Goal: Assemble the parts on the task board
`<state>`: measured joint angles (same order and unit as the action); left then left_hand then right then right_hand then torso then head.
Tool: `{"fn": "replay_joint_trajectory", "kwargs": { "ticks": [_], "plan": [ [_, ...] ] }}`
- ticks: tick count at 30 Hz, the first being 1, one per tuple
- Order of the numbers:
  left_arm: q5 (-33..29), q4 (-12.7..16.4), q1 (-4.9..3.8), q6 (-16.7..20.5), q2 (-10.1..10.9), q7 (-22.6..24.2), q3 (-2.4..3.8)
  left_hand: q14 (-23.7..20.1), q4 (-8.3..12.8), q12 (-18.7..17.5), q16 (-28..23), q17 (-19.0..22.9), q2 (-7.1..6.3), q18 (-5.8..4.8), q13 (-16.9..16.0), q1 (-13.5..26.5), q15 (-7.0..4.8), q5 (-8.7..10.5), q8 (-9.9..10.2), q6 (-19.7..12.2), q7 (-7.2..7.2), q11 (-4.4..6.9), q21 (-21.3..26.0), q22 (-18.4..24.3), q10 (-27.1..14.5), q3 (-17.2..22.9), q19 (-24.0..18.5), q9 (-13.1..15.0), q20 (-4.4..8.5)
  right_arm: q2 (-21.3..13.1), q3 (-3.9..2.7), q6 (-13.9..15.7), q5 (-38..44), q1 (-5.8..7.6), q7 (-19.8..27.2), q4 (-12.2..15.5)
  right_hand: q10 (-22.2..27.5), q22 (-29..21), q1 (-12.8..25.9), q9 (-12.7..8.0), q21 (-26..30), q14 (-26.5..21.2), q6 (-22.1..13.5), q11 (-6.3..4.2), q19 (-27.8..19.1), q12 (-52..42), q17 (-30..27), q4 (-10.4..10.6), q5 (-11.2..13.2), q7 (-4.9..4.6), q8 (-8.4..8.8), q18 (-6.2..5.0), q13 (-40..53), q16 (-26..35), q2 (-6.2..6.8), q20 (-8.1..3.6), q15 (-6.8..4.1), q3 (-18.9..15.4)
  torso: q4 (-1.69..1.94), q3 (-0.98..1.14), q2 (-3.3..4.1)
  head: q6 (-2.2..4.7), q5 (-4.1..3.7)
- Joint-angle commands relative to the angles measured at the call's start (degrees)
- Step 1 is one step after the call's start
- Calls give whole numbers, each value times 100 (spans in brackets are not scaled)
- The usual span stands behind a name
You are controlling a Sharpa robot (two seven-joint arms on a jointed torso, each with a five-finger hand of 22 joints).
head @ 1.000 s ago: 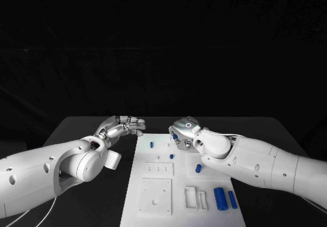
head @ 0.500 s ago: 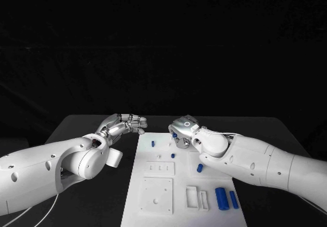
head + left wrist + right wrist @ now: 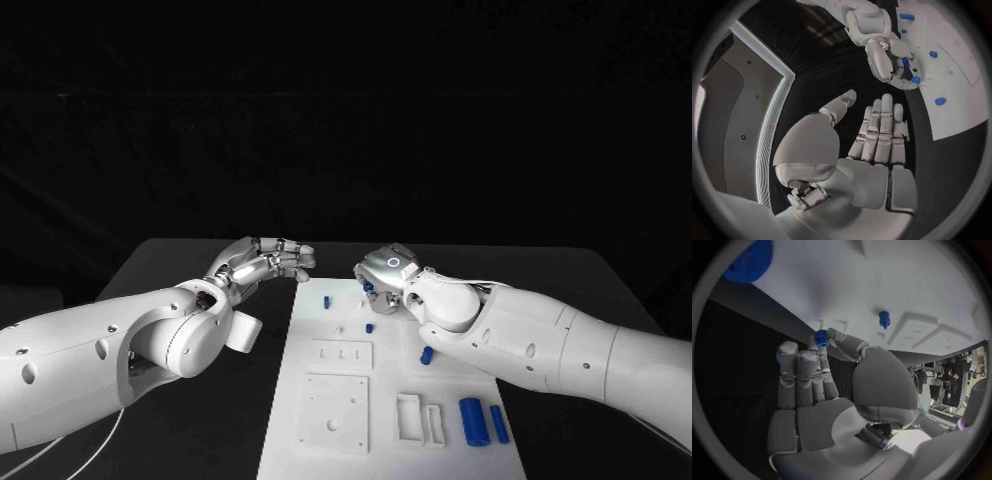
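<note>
The white task board (image 3: 387, 385) lies in the middle of the black table. My right hand (image 3: 387, 274) hovers over its far end and pinches a small blue part (image 3: 821, 337) between thumb and fingertips; the same hand (image 3: 889, 57) is seen from the left wrist. My left hand (image 3: 268, 260) hangs just off the board's far left corner, fingers (image 3: 879, 130) stretched out side by side, holding nothing. On the board are a blue peg (image 3: 327, 300), another small peg (image 3: 369, 327), a short blue cylinder (image 3: 427, 354), and two longer blue cylinders (image 3: 469, 415) at the near right.
Raised white fixtures sit on the board: a slotted block (image 3: 339, 356), a square plate (image 3: 333, 412) and two narrow frames (image 3: 414, 418). A blue toothed wheel (image 3: 748, 260) and an upright blue peg (image 3: 884, 318) appear in the right wrist view. Bare black table (image 3: 188, 270) flanks the board.
My left hand has stayed where it was. The right hand has stayed almost still with the blue part in its pinch.
</note>
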<state>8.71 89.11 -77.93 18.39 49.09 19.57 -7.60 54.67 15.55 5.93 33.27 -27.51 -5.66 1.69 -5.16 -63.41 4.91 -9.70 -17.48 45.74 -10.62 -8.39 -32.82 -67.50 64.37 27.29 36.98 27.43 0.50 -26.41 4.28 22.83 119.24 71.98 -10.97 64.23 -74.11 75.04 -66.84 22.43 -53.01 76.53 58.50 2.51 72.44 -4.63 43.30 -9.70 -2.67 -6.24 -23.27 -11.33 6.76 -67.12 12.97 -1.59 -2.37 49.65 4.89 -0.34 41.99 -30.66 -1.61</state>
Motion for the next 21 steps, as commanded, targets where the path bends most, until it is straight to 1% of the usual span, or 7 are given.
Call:
{"fn": "replay_joint_trajectory", "kwargs": {
  "ticks": [1, 5, 7, 11, 15, 21],
  "plan": [
    [82, 31, -23, -51, -12, 28, 6, -24, 45, -26, 19, 9, -18, -50, 6, -46, 19, 36, 19, -18, -14, -14, 26, -10, -42, -2, 35, -8, 14, 17, -2, -13, 23, 10, 58, -16, -132, 114, -50, -3, -39, -90, 26, 96, 30, -20, -5, 39, -13, -4, -30, -367, 5, -35, -16, -87, -60, 12, 32, -15, 29, -1, -4],
    [82, 47, -34, -50, -6, 27, 6, -25, 46, -27, 19, 9, -19, -50, 6, -46, 20, 37, 20, -18, -15, -13, 26, -10, -42, -1, 35, -8, 13, 28, -2, -46, 1, 15, 68, -64, -134, 114, -52, -3, -42, -90, 26, 96, 29, -19, -7, 43, -13, -3, -30, -367, 5, -37, -13, -87, -60, 11, 48, -25, 42, -6, -13],
    [91, 62, -44, -50, 1, 25, 6, -25, 46, -28, 18, 9, -19, -50, 6, -46, 20, 38, 20, -18, -15, -13, 26, -10, -42, -1, 35, -8, 13, 18, -3, -32, -7, 15, 72, -65, -134, 114, -52, -3, -42, -90, 26, 96, 29, -19, -7, 43, -13, -3, -30, -367, 5, -37, -13, -87, -61, 12, 50, -30, 51, -8, -14],
    [125, 84, -49, -55, 10, 18, 6, -26, 46, -28, 18, 10, -19, -51, 6, -44, 20, 39, 20, -17, -15, -13, 27, -11, -41, -1, 35, -8, 12, 8, -3, -43, -20, 25, 73, -62, -136, 113, -58, -3, -45, -91, 27, 95, 29, -17, -8, 45, -13, -3, -30, -367, 5, -39, -14, -89, -62, 14, 43, -27, 58, -23, -6],
    [130, 97, -65, -57, 11, 19, 6, -26, 46, -30, 18, 10, -21, -51, 6, -43, 21, 40, 20, -17, -15, -14, 27, -11, -41, -1, 35, -8, 11, 7, -3, -59, -21, 37, 78, -55, -136, 113, -62, -2, -48, -92, 27, 94, 29, -16, -10, 47, -13, -3, -30, -367, 5, -41, -12, -90, -62, 14, 43, -33, 61, -34, -4],
    [156, 73, -80, -49, -10, 19, 6, -27, 46, -32, 18, 10, -22, -52, 6, -41, 22, 42, 21, -17, -15, -14, 27, -12, -41, -1, 35, -8, 11, 29, -3, -99, -66, 41, 107, -85, -138, 113, -64, -2, -52, -93, 27, 94, 29, -14, -11, 51, -13, -3, -29, -367, 5, -43, -8, -91, -62, 13, 38, -30, 74, -42, 3]
  ]
}}
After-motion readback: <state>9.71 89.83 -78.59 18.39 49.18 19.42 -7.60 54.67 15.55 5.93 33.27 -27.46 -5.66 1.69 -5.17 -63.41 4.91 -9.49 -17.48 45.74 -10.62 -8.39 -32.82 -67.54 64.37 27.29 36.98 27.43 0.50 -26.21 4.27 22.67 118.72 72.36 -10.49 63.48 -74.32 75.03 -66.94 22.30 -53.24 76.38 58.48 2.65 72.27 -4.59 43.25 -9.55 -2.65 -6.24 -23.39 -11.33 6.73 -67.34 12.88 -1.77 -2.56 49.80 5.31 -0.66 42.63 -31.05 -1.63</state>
